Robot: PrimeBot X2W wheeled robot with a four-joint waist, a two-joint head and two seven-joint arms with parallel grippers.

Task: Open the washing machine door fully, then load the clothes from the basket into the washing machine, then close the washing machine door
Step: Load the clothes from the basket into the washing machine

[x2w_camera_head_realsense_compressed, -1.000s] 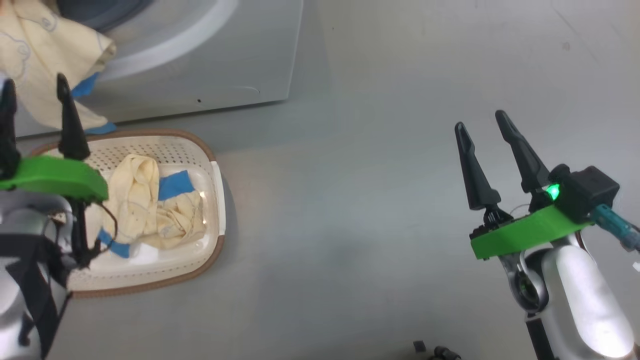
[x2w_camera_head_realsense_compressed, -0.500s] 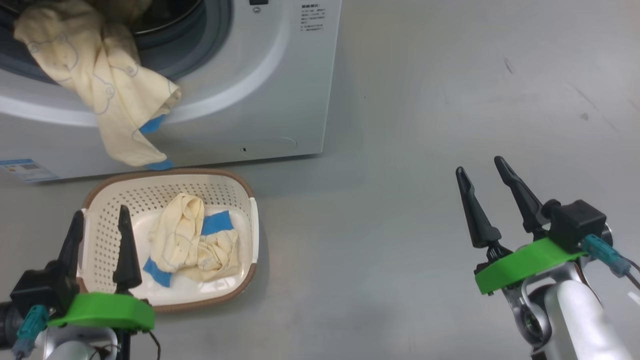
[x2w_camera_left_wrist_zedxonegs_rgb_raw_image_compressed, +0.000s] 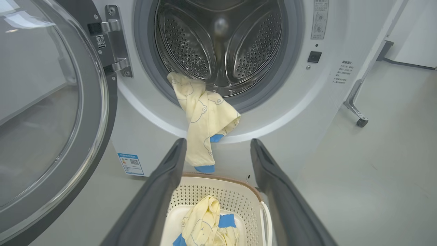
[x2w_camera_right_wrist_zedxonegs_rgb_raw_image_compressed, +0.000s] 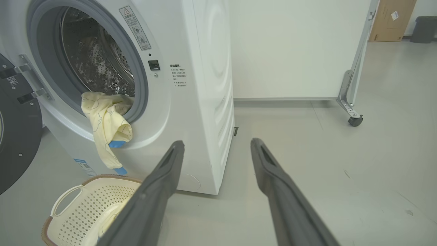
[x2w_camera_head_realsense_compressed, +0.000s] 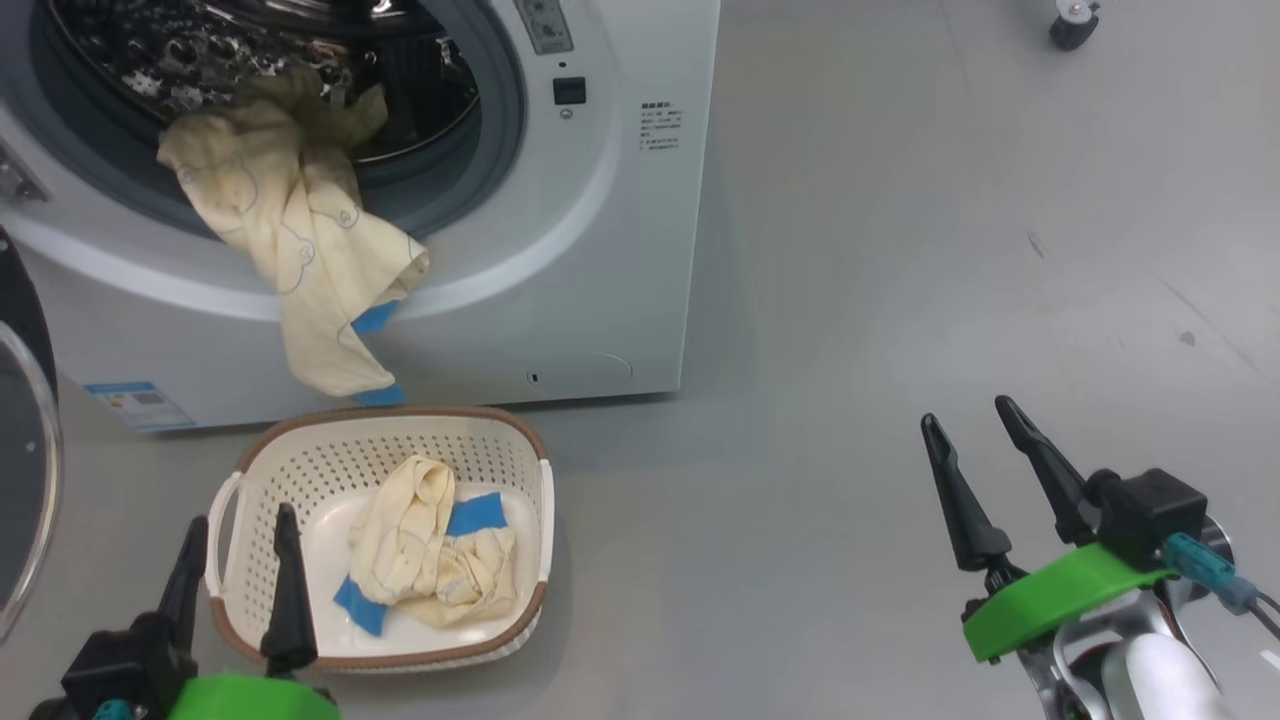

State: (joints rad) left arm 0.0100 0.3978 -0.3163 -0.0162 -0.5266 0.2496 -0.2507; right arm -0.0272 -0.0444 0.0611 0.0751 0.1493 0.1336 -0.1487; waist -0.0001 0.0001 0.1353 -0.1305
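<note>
At the far left, the washing machine door (x2w_camera_left_wrist_zedxonegs_rgb_raw_image_compressed: 51,119) stands swung wide. The left gripper (x2w_camera_head_realsense_compressed: 240,520), fingers spread and empty, is at the near-left edge of the basket (x2w_camera_head_realsense_compressed: 330,455). 1 bundle of clothes (x2w_camera_head_realsense_compressed: 430,545) lies in the basket. A second garment (x2w_camera_head_realsense_compressed: 300,260) drapes half out of the washing machine (x2w_camera_head_realsense_compressed: 600,250). So loading looks unfinished. The right gripper (x2w_camera_head_realsense_compressed: 965,412) hovers spread and empty, well to the right.

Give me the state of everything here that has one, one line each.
washing machine door: swung open
hanging garment: half in the drum, trailing down the washing machine
basket: upright on the floor
second garment: crumpled inside the basket
left gripper: open, empty
right gripper: open, empty
</note>
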